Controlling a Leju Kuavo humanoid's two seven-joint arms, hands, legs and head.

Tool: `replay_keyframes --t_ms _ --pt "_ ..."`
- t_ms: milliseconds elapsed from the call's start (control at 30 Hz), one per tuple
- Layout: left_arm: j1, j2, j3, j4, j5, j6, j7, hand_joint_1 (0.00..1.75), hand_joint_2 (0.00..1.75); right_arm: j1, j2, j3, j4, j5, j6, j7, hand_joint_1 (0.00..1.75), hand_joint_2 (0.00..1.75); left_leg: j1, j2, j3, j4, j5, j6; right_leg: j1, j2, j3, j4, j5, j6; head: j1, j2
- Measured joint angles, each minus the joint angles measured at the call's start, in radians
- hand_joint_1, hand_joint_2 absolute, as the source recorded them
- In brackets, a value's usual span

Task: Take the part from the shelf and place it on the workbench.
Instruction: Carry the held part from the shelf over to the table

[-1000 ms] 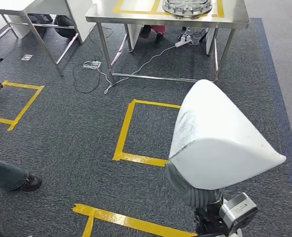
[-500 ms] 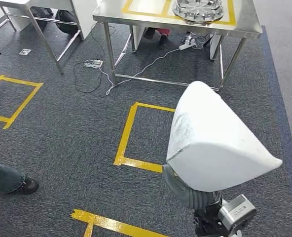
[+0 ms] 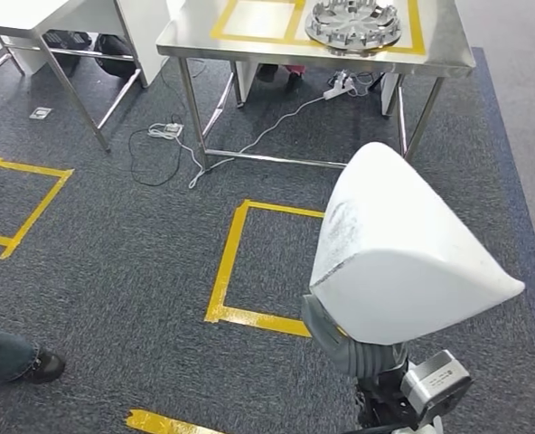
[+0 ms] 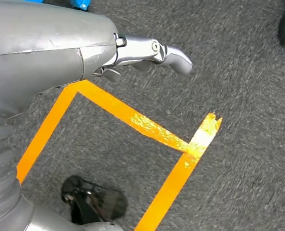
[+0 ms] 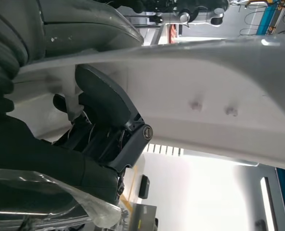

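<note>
Steel workbench (image 3: pixel 183 32) bears a round metal disc (image 3: pixel 351 22).

You had one large white part (image 3: pixel 401 253) in view, held by one right hand (image 5: pixel 101 120), and one left hand (image 4: pixel 61 53) hanging over the carpet. Far off stood two tables (image 3: pixel 183 36), the right one carrying one round metal disc (image 3: pixel 351 20). Two yellow tape squares (image 3: pixel 224 262) marked the floor, and one shoe (image 3: pixel 43 366) showed near left.

bare workbench (image 3: pixel 183 34) left part, disc (image 3: pixel 351 23) right
</note>
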Motion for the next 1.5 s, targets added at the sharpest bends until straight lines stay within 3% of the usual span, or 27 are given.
replay_keyframes --t_ms 67,100,167,233,300,367,433,500,567,600,633,700,733,767,800,867,967,1000,1067,1133,1167,1233,1267,1300,1400,1433,1500 --pt "0.003 0.000 0.001 -0.001 0.000 0.000 0.000 0.00 1.75 0.002 0.000 0.000 0.000 0.000 0.000 0.000 1.75 1.75 0.006 0.000 -0.038 0.003 -0.004 -0.008 -0.005 0.003 0.028 0.000 -0.023 0.007 -0.001 0.000" --pt "0.004 0.000 0.001 -0.001 0.000 0.000 0.000 0.00 1.75 0.002 0.000 0.000 0.000 0.000 0.000 0.000 1.75 1.75 0.008 0.001 -0.038 -0.037 0.024 -0.011 -0.009 0.004 0.046 0.000 -0.037 0.013 -0.001 0.000" --pt "0.007 0.000 0.001 -0.002 0.000 0.000 0.000 0.00 1.75 0.002 0.000 0.000 0.000 0.000 0.000 0.000 1.75 1.75 0.010 0.007 -0.026 -0.145 0.124 -0.014 -0.015 0.003 0.076 0.001 -0.065 0.026 -0.002 0.000" --pt "0.009 0.000 0.002 -0.002 0.000 0.000 0.001 0.00 1.75 0.000 0.000 0.000 0.001 0.000 0.000 0.000 1.75 1.75 0.007 0.011 -0.020 -0.202 0.182 -0.003 -0.016 0.002 0.095 -0.006 -0.084 0.042 -0.005 0.000" --pt "0.009 0.000 0.003 -0.002 0.000 0.001 0.001 0.00 1.75 -0.001 0.000 0.000 0.000 0.001 -0.001 0.000 1.75 1.75 0.004 0.009 -0.011 -0.213 0.180 0.018 -0.015 0.003 0.106 -0.006 -0.076 0.060 -0.006 0.000" --pt "0.009 0.000 0.003 -0.003 0.000 0.001 0.001 0.00 1.75 -0.004 0.000 0.000 -0.002 0.001 -0.002 0.000 1.75 1.75 0.006 0.006 0.014 -0.232 0.175 0.034 -0.015 0.002 0.069 0.062 -0.038 0.069 0.000 0.000" --pt "0.008 0.000 0.003 -0.003 0.000 0.001 0.001 0.00 1.75 -0.005 0.000 -0.001 -0.001 0.000 -0.003 0.000 1.75 1.75 0.005 0.004 0.045 -0.250 0.161 0.048 -0.014 0.002 -0.023 0.184 -0.029 0.069 0.006 0.000" --pt "0.007 0.001 0.003 -0.004 0.000 0.001 0.001 0.00 1.75 -0.003 0.000 -0.002 -0.001 0.000 -0.004 0.000 1.75 1.75 -0.001 0.002 0.075 -0.257 0.139 0.056 -0.010 0.002 -0.110 0.264 -0.090 0.064 0.007 0.000" --pt "0.008 0.000 0.003 -0.004 0.000 0.001 0.001 0.00 1.75 -0.001 0.000 -0.003 -0.001 0.000 -0.004 0.000 1.75 1.75 -0.008 -0.002 0.112 -0.258 0.110 0.060 -0.003 0.002 -0.159 0.258 -0.148 0.055 0.008 0.000" --pt "0.008 0.000 0.003 -0.004 0.000 0.001 0.001 0.00 1.75 0.000 0.000 -0.003 -0.001 0.001 -0.005 0.000 1.75 1.75 -0.011 -0.004 0.133 -0.259 0.095 0.061 0.001 0.003 -0.167 0.224 -0.141 0.050 0.008 0.000" --pt "0.009 -0.001 0.003 -0.004 0.000 0.001 0.001 0.00 1.75 0.001 0.000 -0.005 -0.001 0.001 -0.005 0.001 1.75 1.75 -0.015 -0.005 0.151 -0.259 0.079 0.062 0.006 0.003 -0.167 0.172 -0.098 0.040 0.009 0.000" --pt "0.008 -0.002 0.004 -0.005 0.000 0.001 0.001 0.00 1.75 0.005 0.000 -0.010 0.000 0.001 -0.007 0.001 1.75 1.75 -0.021 -0.008 0.183 -0.260 0.047 0.060 0.018 0.009 -0.161 0.076 0.028 0.023 0.005 0.000" --pt "0.008 -0.004 0.004 -0.005 0.000 0.001 0.001 0.00 1.75 0.006 0.000 -0.013 -0.001 0.002 -0.009 0.001 1.75 1.75 -0.022 -0.009 0.196 -0.264 0.034 0.056 0.023 0.012 -0.152 0.049 0.072 0.018 0.002 0.000" --pt "0.006 -0.005 0.004 -0.006 -0.001 0.001 0.001 0.00 1.75 0.007 0.000 -0.018 -0.002 0.002 -0.012 0.001 1.75 1.75 -0.022 -0.010 0.209 -0.264 0.027 0.051 0.026 0.014 -0.142 0.038 0.090 0.016 0.001 0.000" --pt "0.004 -0.005 0.004 -0.006 -0.001 0.001 0.001 0.00 1.75 0.006 0.000 -0.022 -0.004 0.002 -0.015 0.002 1.75 1.75 -0.022 -0.011 0.218 -0.262 0.027 0.045 0.027 0.015 -0.126 0.032 0.083 0.014 0.002 0.000" --pt "-0.002 -0.006 0.004 -0.008 -0.002 0.001 0.001 0.00 1.75 0.003 0.000 -0.029 -0.007 0.003 -0.021 0.002 1.75 1.75 -0.021 -0.008 0.199 -0.202 0.057 0.034 0.023 0.013 -0.091 0.014 0.075 0.008 0.004 0.000" --pt "-0.007 -0.008 0.003 -0.008 -0.001 0.001 0.001 0.00 1.75 -0.002 0.001 -0.037 -0.007 0.003 -0.023 0.002 1.75 1.75 -0.016 -0.004 0.098 -0.043 0.081 0.017 0.014 0.008 -0.046 -0.005 0.054 0.001 0.002 0.000" --pt "-0.006 -0.008 0.003 -0.008 -0.001 0.000 0.001 0.00 1.75 -0.003 0.001 -0.038 -0.007 0.003 -0.023 0.002 1.75 1.75 -0.014 -0.004 0.075 -0.016 0.068 0.015 0.013 0.008 -0.039 -0.007 0.049 0.000 0.002 0.000" --pt "-0.002 -0.007 0.004 -0.009 -0.001 0.000 0.002 0.00 1.75 -0.002 0.002 -0.042 -0.007 0.003 -0.024 0.002 1.75 1.75 -0.008 -0.003 0.027 0.005 -0.010 0.008 0.010 0.011 -0.010 -0.009 0.027 0.002 0.002 0.000" --pt "0.003 -0.006 0.004 -0.010 -0.001 0.000 0.002 0.00 1.75 -0.002 0.002 -0.046 -0.007 0.004 -0.024 0.002 1.75 1.75 -0.001 -0.003 -0.014 -0.026 -0.064 -0.001 0.004 0.014 0.035 -0.010 -0.007 0.007 0.002 0.000" --pt "0.005 -0.006 0.005 -0.010 -0.001 0.000 0.002 0.00 1.75 -0.002 0.002 -0.047 -0.007 0.004 -0.025 0.002 1.75 1.75 0.001 -0.002 -0.018 -0.072 -0.030 -0.002 0.002 0.014 0.055 -0.010 -0.024 0.012 0.002 0.000" --pt "0.009 -0.005 0.005 -0.011 -0.001 0.000 0.002 0.00 1.75 -0.002 0.003 -0.050 -0.006 0.005 -0.029 0.002 1.75 1.75 0.003 0.003 -0.021 -0.170 0.114 0.000 0.000 0.015 0.083 -0.009 -0.056 0.024 0.001 0.000" --pt "0.010 -0.005 0.005 -0.011 -0.001 0.000 0.002 0.00 1.75 -0.002 0.003 -0.051 -0.006 0.006 -0.032 0.003 1.75 1.75 0.001 0.004 -0.021 -0.199 0.169 0.005 0.001 0.015 0.091 -0.010 -0.070 0.032 0.002 0.000" --pt "0.011 -0.006 0.005 -0.012 -0.001 0.000 0.003 0.00 1.75 -0.003 0.003 -0.053 -0.006 0.005 -0.034 0.004 1.75 1.75 0.000 0.005 -0.021 -0.212 0.197 0.011 0.002 0.016 0.100 -0.010 -0.077 0.039 0.002 0.000" --pt "0.010 -0.008 0.006 -0.016 0.000 0.000 0.004 0.00 1.75 -0.006 0.004 -0.063 -0.007 -0.013 -0.033 0.016 1.75 1.75 0.001 0.001 0.005 -0.223 0.183 0.037 0.001 0.014 0.116 -0.001 -0.078 0.058 0.004 0.000" --pt "0.009 -0.009 0.006 -0.018 0.000 -0.001 0.004 0.00 1.75 -0.008 0.005 -0.068 -0.007 -0.025 -0.029 0.021 1.75 1.75 0.003 0.001 0.018 -0.230 0.179 0.045 0.001 0.013 0.102 0.025 -0.081 0.060 0.006 0.000" --pt "0.009 -0.010 0.006 -0.025 0.000 -0.001 0.006 0.00 1.75 -0.010 0.005 -0.077 -0.006 -0.049 -0.015 0.027 1.75 1.75 0.002 0.000 0.040 -0.239 0.168 0.054 0.002 0.011 0.034 0.131 -0.112 0.063 0.011 0.000"
